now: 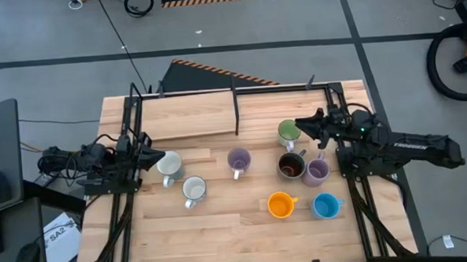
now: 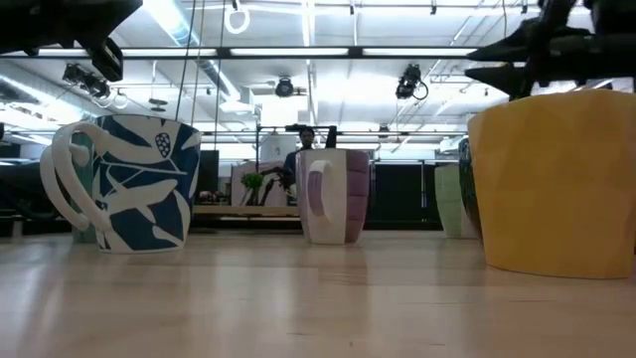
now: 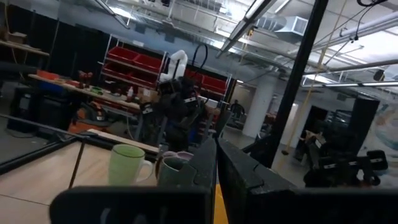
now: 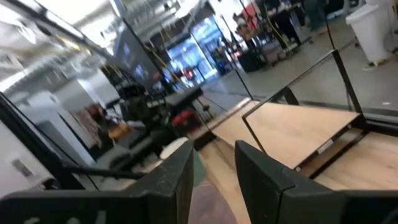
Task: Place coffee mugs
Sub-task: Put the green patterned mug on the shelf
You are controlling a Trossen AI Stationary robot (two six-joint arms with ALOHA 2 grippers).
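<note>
Eight coffee mugs (image 1: 279, 204) stand scattered across the middle and right of the table (image 1: 191, 231). Right gripper (image 1: 301, 127), part-parted and gripping nothing I can see, hovers well above the green mug (image 1: 289, 132), centre-right. Left gripper (image 1: 159, 156), clenched empty, hovers well above a white mug (image 1: 170, 165), centre-left.

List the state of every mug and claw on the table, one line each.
Left white mug: upright, empty.
Second white mug: upright, empty.
Centre lilac mug: upright, free.
Green mug: upright, well below the right claw.
Dark brown mug: upright, touching the right lilac mug.
Right lilac mug: upright.
Orange mug: upright, empty.
Blue mug: upright, empty.
Left claw: shut, empty.
Right claw: open, empty.
</note>
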